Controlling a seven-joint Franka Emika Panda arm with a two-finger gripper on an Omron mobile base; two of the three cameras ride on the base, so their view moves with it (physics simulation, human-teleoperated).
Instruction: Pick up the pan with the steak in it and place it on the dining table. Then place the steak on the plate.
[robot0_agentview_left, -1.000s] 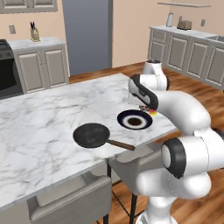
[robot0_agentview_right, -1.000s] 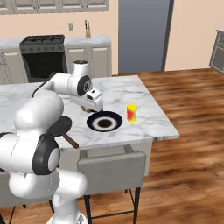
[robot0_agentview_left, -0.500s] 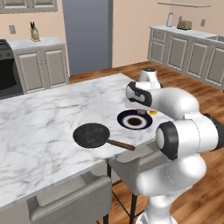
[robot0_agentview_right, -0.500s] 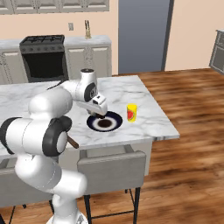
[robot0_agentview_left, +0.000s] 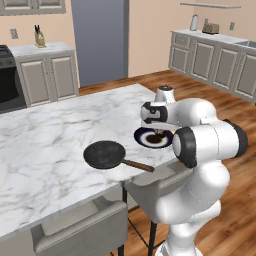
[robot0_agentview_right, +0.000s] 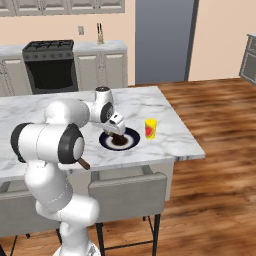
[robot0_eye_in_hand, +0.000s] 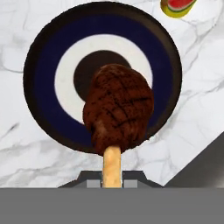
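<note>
Marble of the dining table (robot0_agentview_left: 45, 150) carries everything, and the plate (robot0_eye_in_hand: 52, 57) near its edge is the landmark. Beside the plate, toward the table's middle, the pan (robot0_agentview_left: 104, 154) sits flat and empty with its wooden handle pointing at the table edge, so the first half of the task looks done. On the plate's other side, just apart, stands a small yellow cup (robot0_agentview_right: 150, 128) with a red picture.

The gripper (robot0_agentview_right: 117, 131) hangs directly over the plate, jaws pinched on the pale bone end of the steak (robot0_eye_in_hand: 119, 108), the meat dangling toward the plate's dark centre. How close the meat is to the plate I cannot tell.

To finish well, I judge the arm should lower straight down until the meat rests inside the blue rim, then part the jaws gently. Letting go from height risks a roll toward the rim. Lifting away vertically should avoid dragging the bone or nudging the cup.
</note>
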